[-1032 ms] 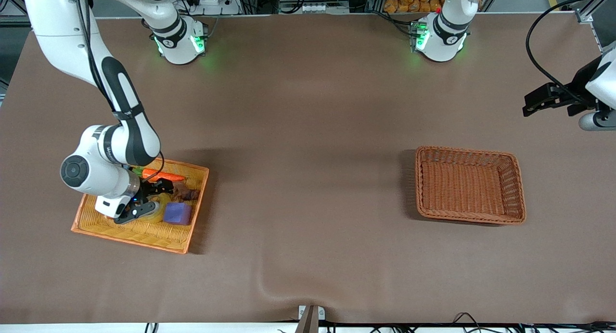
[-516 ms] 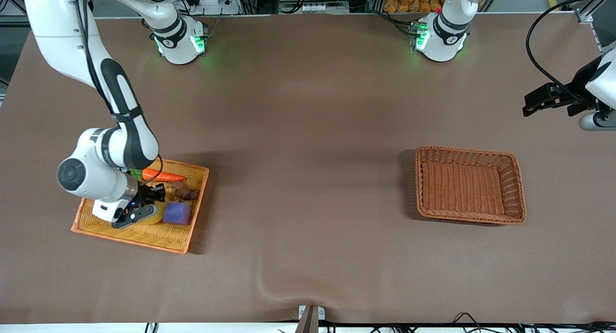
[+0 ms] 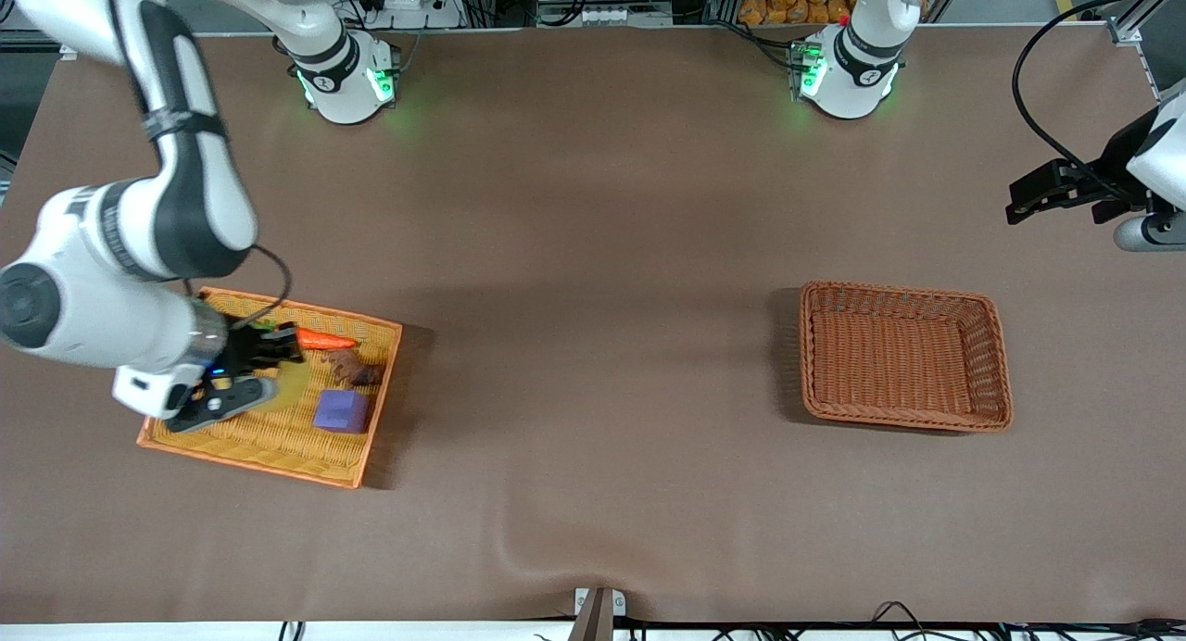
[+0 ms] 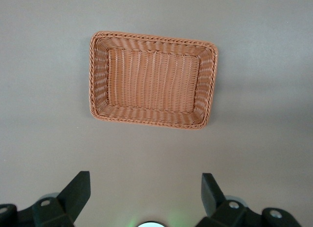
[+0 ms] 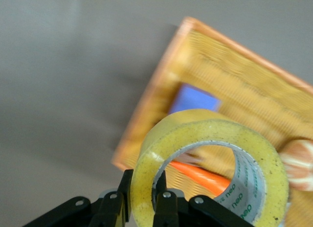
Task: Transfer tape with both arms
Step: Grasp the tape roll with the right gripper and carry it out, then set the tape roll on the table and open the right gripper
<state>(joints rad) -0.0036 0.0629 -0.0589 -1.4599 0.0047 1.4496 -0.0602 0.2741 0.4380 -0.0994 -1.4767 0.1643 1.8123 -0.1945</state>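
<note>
My right gripper (image 3: 264, 377) hangs over the orange tray (image 3: 269, 460), shut on the tape (image 3: 289, 382), a yellowish translucent roll with a grey-white core. In the right wrist view one finger sits inside the roll's hole and one outside, pinching the wall of the tape (image 5: 164, 148) between them, with my right gripper (image 5: 145, 185) lifted above the tray (image 5: 234, 75). My left gripper (image 3: 1030, 196) waits in the air over the left arm's end of the table. In the left wrist view my left gripper (image 4: 145, 188) is open and holds nothing.
In the tray lie a carrot (image 3: 320, 340), a purple cube (image 3: 341, 409) and a small brown thing (image 3: 359, 373). An empty brown wicker basket (image 3: 996, 363) stands toward the left arm's end, and the left wrist view shows this basket (image 4: 151, 37) below the gripper.
My right gripper has shut on the tape and lifted it up off the tray floor, the arm rising with it. The left arm has not moved.
</note>
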